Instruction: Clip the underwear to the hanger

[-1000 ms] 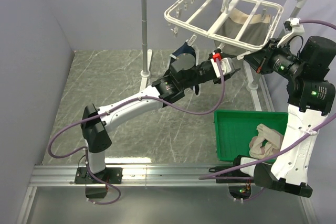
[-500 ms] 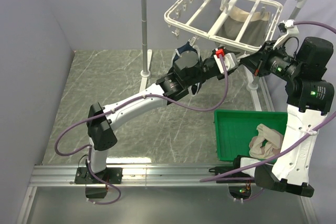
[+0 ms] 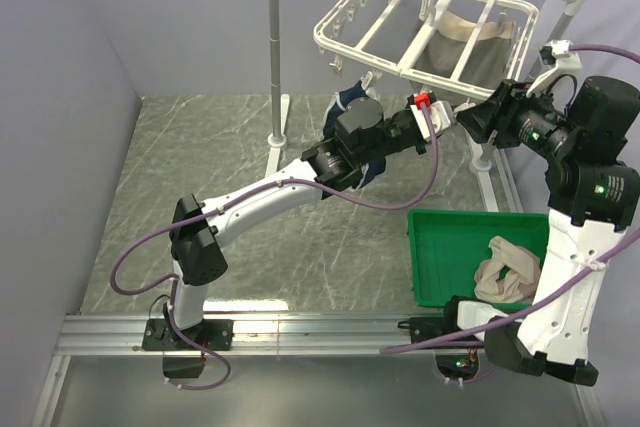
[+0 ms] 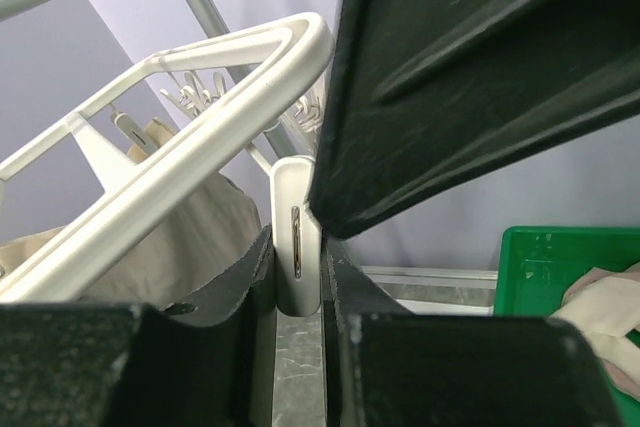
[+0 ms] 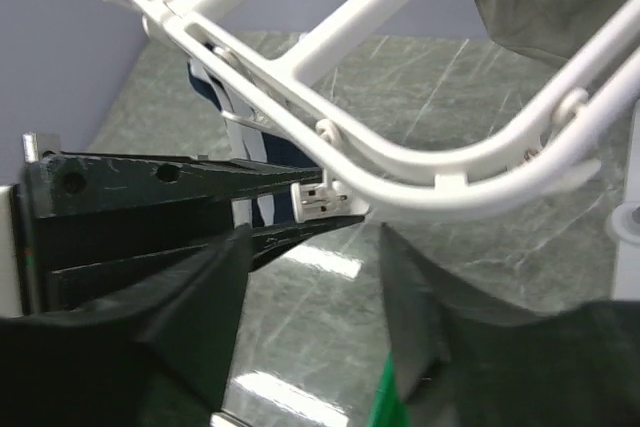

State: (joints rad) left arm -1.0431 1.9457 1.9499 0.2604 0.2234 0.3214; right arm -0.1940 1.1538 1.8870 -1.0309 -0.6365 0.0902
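Observation:
The white hanger point(image 3: 400, 42) hangs from the stand's grey bar. The navy underwear point(image 3: 348, 99) dangles under its near left corner, half hidden by my left arm; in the right wrist view the underwear point(image 5: 265, 152) shows behind the left fingers. My left gripper point(image 4: 298, 282) is shut on a small white clip point(image 4: 297, 197) on the hanger's near rail point(image 4: 200, 137). In the right wrist view this clip point(image 5: 322, 200) sits pinched between the left fingertips. My right gripper point(image 5: 310, 287) is open just below that rail point(image 5: 450, 182), with nothing between its fingers.
An olive-grey garment point(image 3: 480, 57) with a beige band hangs from the hanger's far side. The green tray point(image 3: 440, 247) at the right holds a beige cloth point(image 3: 505, 272). The white stand's pole point(image 3: 273, 67) rises at the back left, its right leg behind my right gripper point(image 3: 470, 119).
My right gripper has opened and drawn back a little from the clip. My left gripper has closed onto the clip, and the left arm has moved slightly.

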